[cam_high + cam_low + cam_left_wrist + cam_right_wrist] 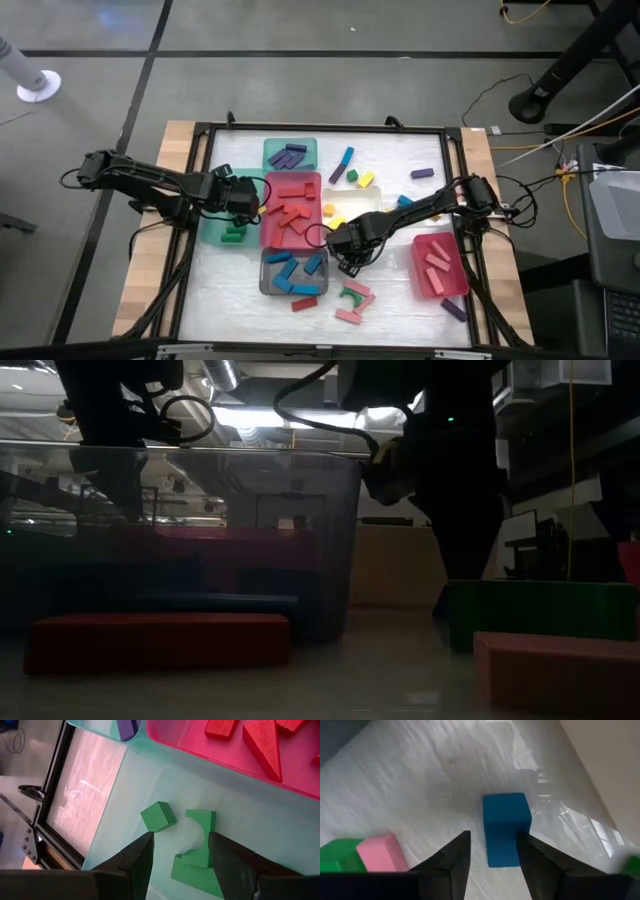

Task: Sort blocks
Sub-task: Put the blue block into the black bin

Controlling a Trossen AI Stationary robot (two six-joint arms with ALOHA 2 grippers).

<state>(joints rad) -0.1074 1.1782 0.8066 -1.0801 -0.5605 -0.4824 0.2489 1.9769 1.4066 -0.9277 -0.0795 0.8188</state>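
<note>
The left gripper point(180, 857) hangs over the pale green plastic tray point(150, 780) with its fingers spread, holding nothing; a green arch block point(197, 842) lies between the tips and a small green cube point(158, 816) just beside them. The right gripper point(492, 857) hovers with fingers parted astride a blue bar block point(504, 827), not pinching it; a pink block point(382, 852) and a green block point(337, 855) lie near. The white table surface point(395, 300) carries coloured trays with sorted blocks, with grey floor beyond.
</note>
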